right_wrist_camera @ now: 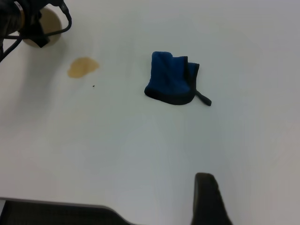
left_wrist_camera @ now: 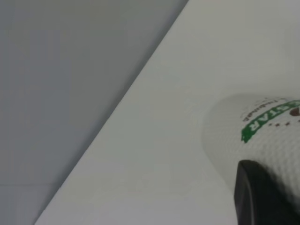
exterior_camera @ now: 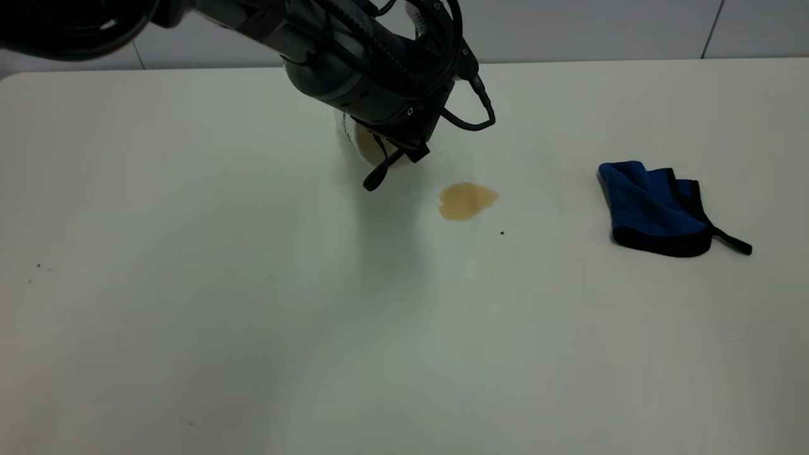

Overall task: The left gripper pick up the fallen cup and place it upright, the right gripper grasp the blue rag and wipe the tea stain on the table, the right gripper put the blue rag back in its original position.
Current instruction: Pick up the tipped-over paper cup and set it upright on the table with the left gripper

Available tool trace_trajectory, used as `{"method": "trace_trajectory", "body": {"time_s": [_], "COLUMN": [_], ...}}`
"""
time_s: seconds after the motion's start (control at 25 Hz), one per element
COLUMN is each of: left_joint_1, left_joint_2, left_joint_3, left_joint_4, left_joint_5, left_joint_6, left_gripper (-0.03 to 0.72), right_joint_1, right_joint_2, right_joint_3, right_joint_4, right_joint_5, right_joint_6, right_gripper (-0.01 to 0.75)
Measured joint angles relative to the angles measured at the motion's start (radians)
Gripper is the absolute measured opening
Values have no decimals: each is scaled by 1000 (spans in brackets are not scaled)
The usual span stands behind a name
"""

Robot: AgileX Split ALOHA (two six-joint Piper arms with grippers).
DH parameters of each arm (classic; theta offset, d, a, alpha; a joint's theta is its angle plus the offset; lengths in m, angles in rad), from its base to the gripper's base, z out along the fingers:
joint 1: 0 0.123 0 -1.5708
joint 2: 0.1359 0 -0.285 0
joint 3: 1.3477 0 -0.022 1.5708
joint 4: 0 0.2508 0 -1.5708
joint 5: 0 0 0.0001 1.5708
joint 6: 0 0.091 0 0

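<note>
The white cup (exterior_camera: 361,140) lies on its side on the table (exterior_camera: 253,316), its tan-stained mouth towards the camera. It is mostly hidden under my left gripper (exterior_camera: 378,172), which comes down over it from above. In the left wrist view one black finger (left_wrist_camera: 262,197) rests against the cup's side (left_wrist_camera: 253,136) near the green logo, so the gripper looks shut on the cup. The tea stain (exterior_camera: 466,200) lies just right of the cup. The blue rag (exterior_camera: 654,208) lies folded at the right. My right gripper (right_wrist_camera: 208,201) hangs well short of the rag (right_wrist_camera: 171,79).
A tiny black speck (exterior_camera: 502,232) lies below and right of the stain. A few small specks (exterior_camera: 38,266) mark the table's left side. The table's far edge meets a grey wall (exterior_camera: 600,28).
</note>
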Motion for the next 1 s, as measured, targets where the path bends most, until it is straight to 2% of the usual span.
{"method": "trace_trajectory", "body": {"time_s": [0.16,0.28,0.44,0.56,0.68,0.8,1.0], "left_joint_1": [30,88,189,260,317,349,359], "left_joint_2": [-70,-154,-235,-236,-234,-234,-226], "left_joint_3": [0,0,-16,-70,-104,-113,-114], "left_joint_4": [-189,-449,-916,-1323,-1656,-1797,-1778], "left_joint_5": [-21,-68,-84,-9,40,40,43], "left_joint_6": [167,355,690,1035,1305,1424,1444], "left_gripper": [8,8,8,8,8,8,8], "right_joint_1": [0,0,0,0,0,0,0], "right_joint_2": [0,0,0,0,0,0,0], "right_joint_3": [0,0,0,0,0,0,0], "right_joint_4": [0,0,0,0,0,0,0], "right_joint_5": [0,0,0,0,0,0,0], "right_joint_6": [0,1,1,1,1,1,1], "right_gripper": [511,511,511,511,511,511,511]}}
